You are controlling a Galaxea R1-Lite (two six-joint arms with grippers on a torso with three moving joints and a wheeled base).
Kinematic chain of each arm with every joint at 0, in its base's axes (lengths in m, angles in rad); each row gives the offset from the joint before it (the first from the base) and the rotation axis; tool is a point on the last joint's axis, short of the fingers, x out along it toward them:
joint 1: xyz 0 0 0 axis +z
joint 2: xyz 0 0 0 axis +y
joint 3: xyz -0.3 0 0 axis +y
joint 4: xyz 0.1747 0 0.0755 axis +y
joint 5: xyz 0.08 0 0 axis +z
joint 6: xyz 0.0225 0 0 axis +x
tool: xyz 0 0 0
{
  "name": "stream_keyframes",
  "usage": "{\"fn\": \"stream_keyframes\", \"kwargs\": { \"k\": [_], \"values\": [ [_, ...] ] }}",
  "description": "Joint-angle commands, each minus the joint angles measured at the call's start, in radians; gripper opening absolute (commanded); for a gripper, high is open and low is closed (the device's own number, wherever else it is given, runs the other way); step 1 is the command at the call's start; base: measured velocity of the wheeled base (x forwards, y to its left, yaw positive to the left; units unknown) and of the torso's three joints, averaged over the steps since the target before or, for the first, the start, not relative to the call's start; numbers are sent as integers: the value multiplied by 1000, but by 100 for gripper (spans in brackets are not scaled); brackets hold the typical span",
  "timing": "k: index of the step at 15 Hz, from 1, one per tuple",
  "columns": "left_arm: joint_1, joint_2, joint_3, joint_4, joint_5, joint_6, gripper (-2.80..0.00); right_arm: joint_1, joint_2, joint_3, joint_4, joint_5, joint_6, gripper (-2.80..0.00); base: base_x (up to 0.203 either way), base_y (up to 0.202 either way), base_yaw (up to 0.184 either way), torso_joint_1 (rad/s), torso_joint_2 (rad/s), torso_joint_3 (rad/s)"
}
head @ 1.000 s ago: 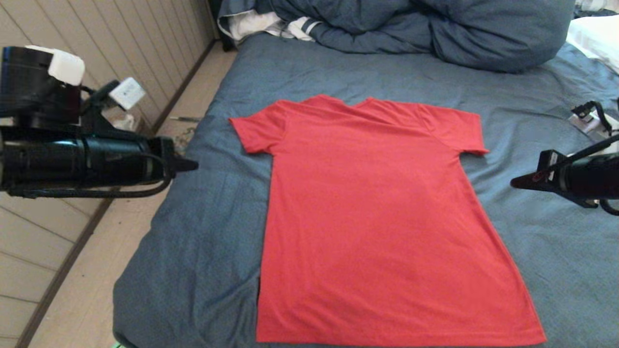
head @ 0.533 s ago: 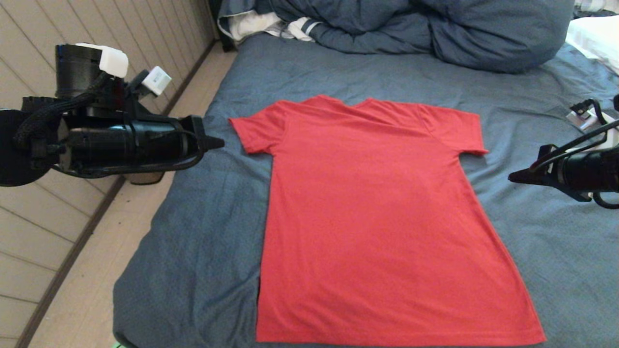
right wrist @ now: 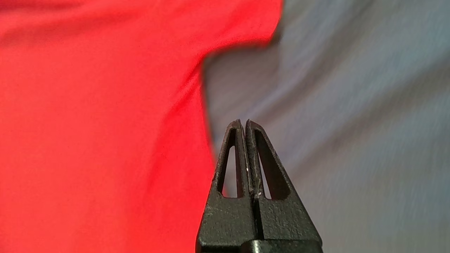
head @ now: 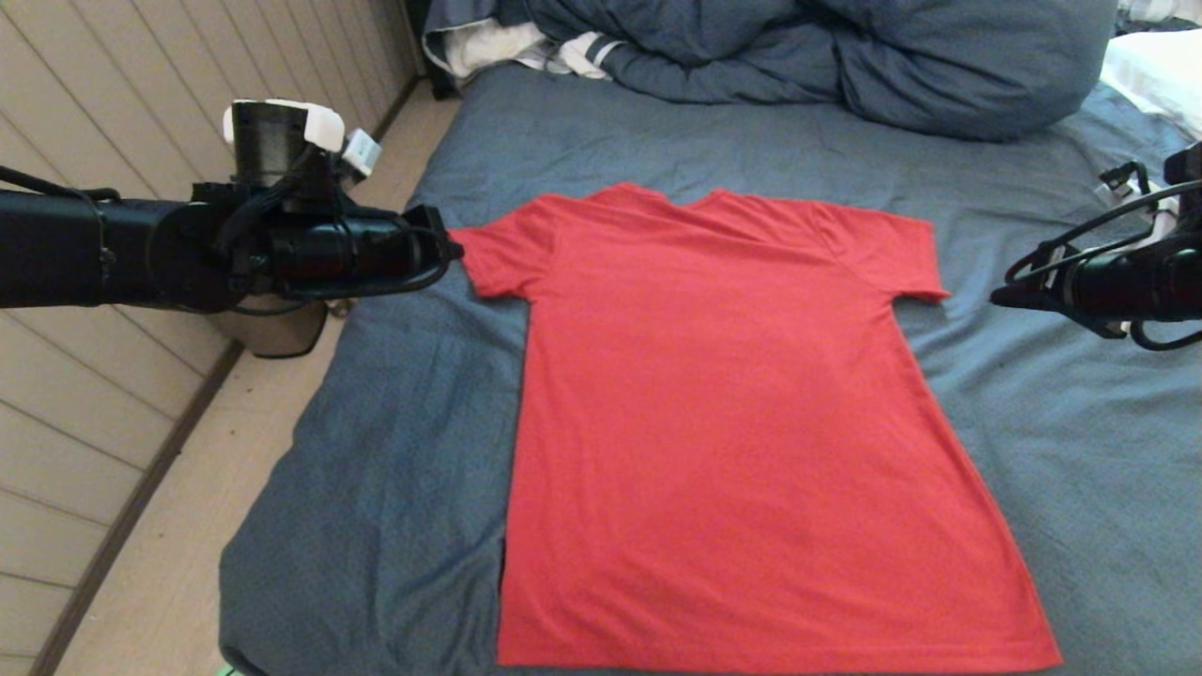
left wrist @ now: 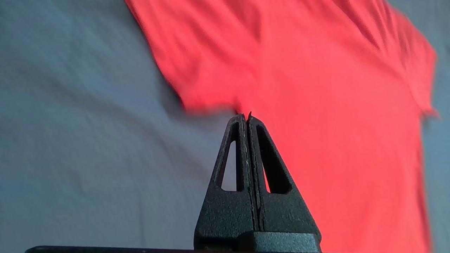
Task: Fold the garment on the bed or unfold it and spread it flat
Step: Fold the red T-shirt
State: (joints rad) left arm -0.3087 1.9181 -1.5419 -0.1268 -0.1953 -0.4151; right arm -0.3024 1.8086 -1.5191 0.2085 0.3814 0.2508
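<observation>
Both tools pressed closed | garment (head: 732,422) flat between | left tool (head: 454,250) seemingly nearest sleeve

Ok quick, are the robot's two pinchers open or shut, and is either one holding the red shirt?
Left gripper: shut, empty, by the red shirt's left sleeve.
Right gripper: shut, empty, over the bed beside the right sleeve.

A bunched dark-blue duvet (head: 845,66) lies beside white striped cloth (head: 526,47).
</observation>
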Motion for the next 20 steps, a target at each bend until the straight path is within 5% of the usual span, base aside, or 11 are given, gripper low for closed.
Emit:
{"fn": "stream_keyframes", "kwargs": {
  "k": [1, 7, 8, 19, 20],
  "values": [
    [15, 51, -24, -112, 21, 3, -280, -7, 114, -60, -26, -2, 2, -280, 0, 0, 0, 0, 0, 0],
    [34, 88, -38, -166, 73, 4, -280, -4, 236, -200, -82, -5, 9, -280, 0, 0, 0, 0, 0, 0],
    [33, 88, -34, -166, 73, 4, -280, -3, 239, -215, -83, -9, 9, 0, 0, 0, 0, 0, 0, 0],
    [34, 94, -30, -166, 79, 3, -280, 7, 374, -336, -81, -9, 34, 0, 0, 0, 0, 0, 0, 0],
    [33, 94, -39, -166, 79, 5, -280, 9, 378, -351, -81, -9, 64, -280, 0, 0, 0, 0, 0, 0]
  ]
}}
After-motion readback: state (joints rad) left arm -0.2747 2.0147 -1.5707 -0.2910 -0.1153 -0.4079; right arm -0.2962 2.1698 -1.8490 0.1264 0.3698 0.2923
